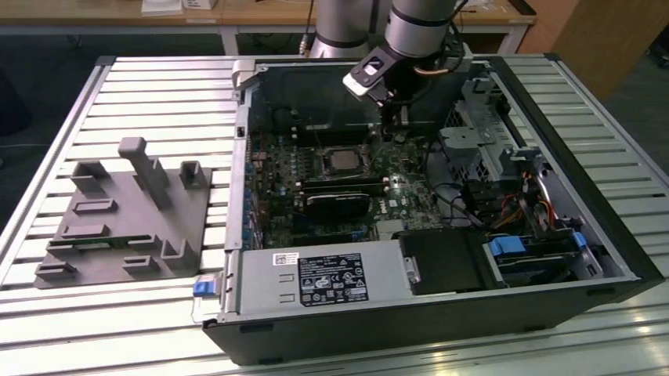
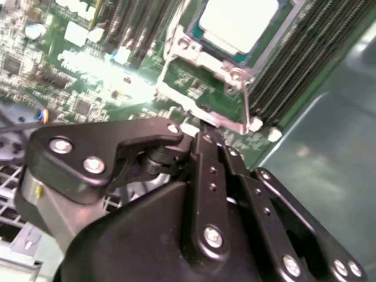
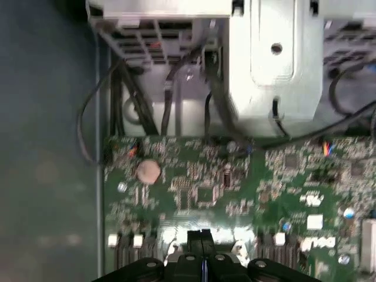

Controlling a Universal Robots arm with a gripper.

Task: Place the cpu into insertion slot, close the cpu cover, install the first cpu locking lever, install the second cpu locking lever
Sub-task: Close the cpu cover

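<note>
Black linked-finger gripper (image 2: 197, 134) is standing with its fingers pressed together, and nothing is showing between them. Its tips are hanging just beside the socket's edge. Contact cannot be confirmed, as the gripper's own body is blocking that spot. In the exterior view the gripper (image 1: 390, 129) is reaching down into the case at upper middle, just up and toward the exterior view's right of the socket.

The small flat square cpu (image 2: 238, 20), pale metal on top, is lying in the insertion slot (image 1: 323, 160), a dark square socket with a silvery rim. The frame edge is cutting the chip off in the second wrist view. The thin silvery cpu cover (image 2: 202, 59) is lying around the chip, and latching cannot be made out. A thin wire lever (image 2: 247, 103) is running alongside.

The green motherboard (image 3: 235, 182) is carrying dense small parts, with black cables (image 3: 123, 106) trailing past a grey sheet-metal bracket (image 3: 276, 64). The open black computer case (image 1: 418, 329) is resting on a ribbed aluminium table (image 1: 157, 86), and a grey moulded fixture (image 1: 125, 211) is sitting at the exterior view's left.
</note>
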